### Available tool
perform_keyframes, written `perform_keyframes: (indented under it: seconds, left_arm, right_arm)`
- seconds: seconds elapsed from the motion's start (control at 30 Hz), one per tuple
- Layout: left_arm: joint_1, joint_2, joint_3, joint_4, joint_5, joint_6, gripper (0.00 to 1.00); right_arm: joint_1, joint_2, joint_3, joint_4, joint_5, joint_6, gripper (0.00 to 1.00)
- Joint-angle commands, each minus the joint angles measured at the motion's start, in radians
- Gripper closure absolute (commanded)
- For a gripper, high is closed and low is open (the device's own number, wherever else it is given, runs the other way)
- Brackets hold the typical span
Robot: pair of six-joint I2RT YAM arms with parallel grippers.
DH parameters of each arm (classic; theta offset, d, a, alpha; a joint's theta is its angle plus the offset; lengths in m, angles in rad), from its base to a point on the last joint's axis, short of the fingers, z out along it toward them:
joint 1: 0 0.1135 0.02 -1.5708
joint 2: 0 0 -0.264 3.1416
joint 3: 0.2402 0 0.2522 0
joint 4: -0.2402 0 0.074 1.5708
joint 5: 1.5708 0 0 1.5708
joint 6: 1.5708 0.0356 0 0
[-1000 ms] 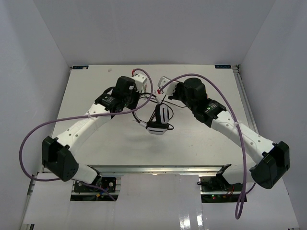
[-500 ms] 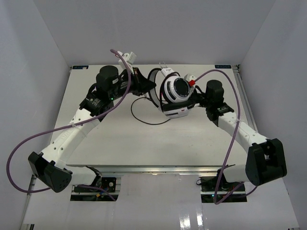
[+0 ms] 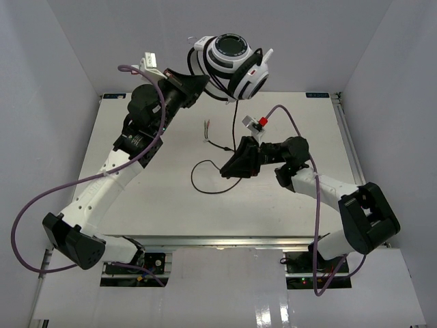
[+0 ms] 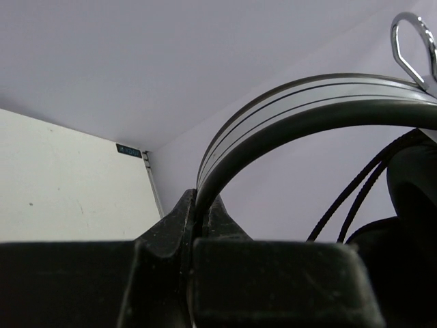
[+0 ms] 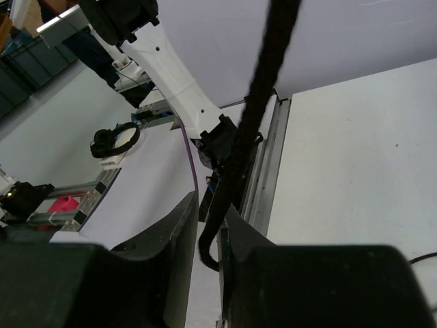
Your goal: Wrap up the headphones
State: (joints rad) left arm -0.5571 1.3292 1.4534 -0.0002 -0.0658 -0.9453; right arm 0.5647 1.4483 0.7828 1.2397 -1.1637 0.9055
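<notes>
A: How much of the wrapping is judged to be done?

B: Very little, by the look of it. The headphones (image 3: 229,58) are held high in the air above the middle of the far edge of the table (image 3: 177,205). The cord (image 5: 270,61) is let hang down from them toward the middle of the table, and part of it is left lying slack there. Two dark strands are seen beside an earcup (image 4: 410,171) in the left wrist view, but whether a turn is already laid cannot be told. Nearly the whole length is judged left to be wound and its end secured.

A: And how are the arms posed?

B: The left arm (image 3: 109,181) is raised from the near left corner and stretched up toward the far edge. The left end effector (image 3: 199,80) is closed on the headband (image 4: 287,96), which is pinched between its fingers. The right arm (image 3: 328,188) is kept low, bent in from the near right corner. The right end effector (image 3: 224,171) is pointed toward the left edge, over the middle of the table. Its fingers are drawn in on the cord, which is passed between them just below the hanging stretch.
</notes>
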Motion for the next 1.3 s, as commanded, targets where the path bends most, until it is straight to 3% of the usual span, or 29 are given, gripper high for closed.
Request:
perform_keyframes:
  seconds: [0.0, 0.13, 0.23, 0.3, 0.47, 0.53, 0.63, 0.7, 0.87, 0.9, 1.0, 1.1, 1.17, 1.27]
  left_arm:
    - [0.003, -0.005, 0.118, 0.032, -0.183, -0.033, 1.00]
    - [0.029, 0.041, 0.238, -0.128, -0.443, 0.162, 1.00]
    - [0.085, 0.118, 0.342, -0.252, -0.517, 0.321, 1.00]
    - [0.116, 0.153, 0.361, -0.298, -0.543, 0.499, 1.00]
    - [0.118, 0.244, 0.322, -0.384, -0.541, 0.801, 1.00]
    - [0.087, 0.249, 0.223, -0.370, -0.542, 0.904, 1.00]
    - [0.055, 0.247, 0.106, -0.394, -0.508, 0.954, 1.00]
    - [0.023, 0.217, 0.033, -0.407, -0.397, 0.979, 1.00]
    - [-0.006, 0.103, -0.073, -0.435, -0.066, 0.971, 1.00]
    - [-0.006, 0.055, -0.099, -0.432, 0.000, 0.961, 1.00]
    - [-0.004, -0.045, -0.131, -0.403, 0.245, 0.906, 1.00]
    - [-0.001, -0.099, -0.117, -0.366, 0.403, 0.829, 1.00]
    - [-0.001, -0.107, -0.095, -0.332, 0.466, 0.762, 1.00]
    - [0.000, -0.086, -0.049, -0.200, 0.576, 0.594, 1.00]
  right_arm:
    - [0.040, -0.017, -0.032, 0.256, -0.011, 0.048, 0.84]
    - [0.068, -0.126, -0.093, 0.037, -0.029, -0.136, 0.91]
    - [0.069, -0.224, 0.012, -0.616, 0.034, -0.571, 0.92]
    - [0.069, -0.251, 0.132, -1.158, 0.188, -0.978, 0.92]
    - [0.118, -0.237, 0.428, -1.645, 0.727, -1.365, 0.92]
    - [0.138, -0.221, 0.489, -1.712, 0.972, -1.497, 0.92]
    - [0.140, -0.215, 0.540, -1.682, 1.183, -1.634, 0.92]
    - [0.142, -0.202, 0.542, -1.625, 1.321, -1.711, 0.92]
    - [0.115, -0.136, 0.488, -1.380, 1.449, -1.847, 0.92]
    - [0.089, -0.120, 0.486, -1.351, 1.442, -1.845, 0.92]
    - [-0.041, -0.092, 0.477, -1.351, 1.225, -1.707, 0.92]
    - [-0.190, -0.068, 0.428, -1.346, 0.713, -1.518, 0.92]
    - [-0.232, -0.062, 0.388, -1.315, 0.477, -1.460, 0.90]
    - [-0.254, -0.048, 0.247, -1.102, 0.104, -1.233, 0.88]
